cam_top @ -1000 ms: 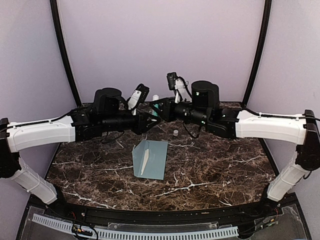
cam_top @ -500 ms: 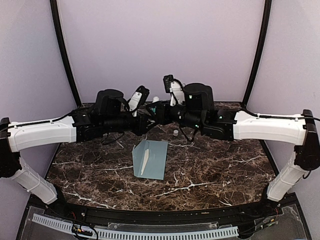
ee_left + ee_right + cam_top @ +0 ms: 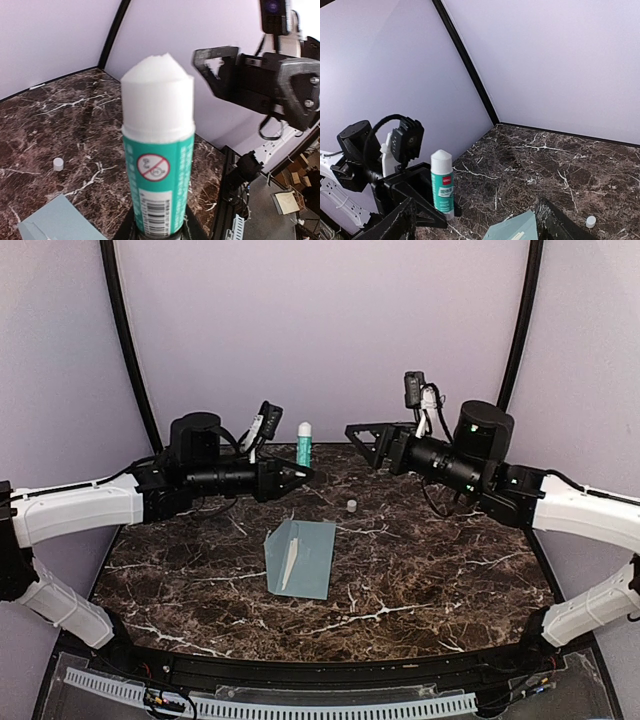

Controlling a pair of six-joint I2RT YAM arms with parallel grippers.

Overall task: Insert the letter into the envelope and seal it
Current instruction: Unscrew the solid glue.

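Envelope lies mid-tabletop, long axis near-to-far, nearer us than the 2 pincers. We see the left pincer, closer to it, gripping the uncapped glue stick upright; the right pincer gapes empty.

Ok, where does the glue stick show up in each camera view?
Top external: glue stick upright, upper middle, beyond the envelope.
Left wrist: glue stick fills the centre.
Right wrist: glue stick lower left, upright.
Shared landmark: the envelope, mid-table from above, bottom left in the left wrist, bottom edge in the right wrist.
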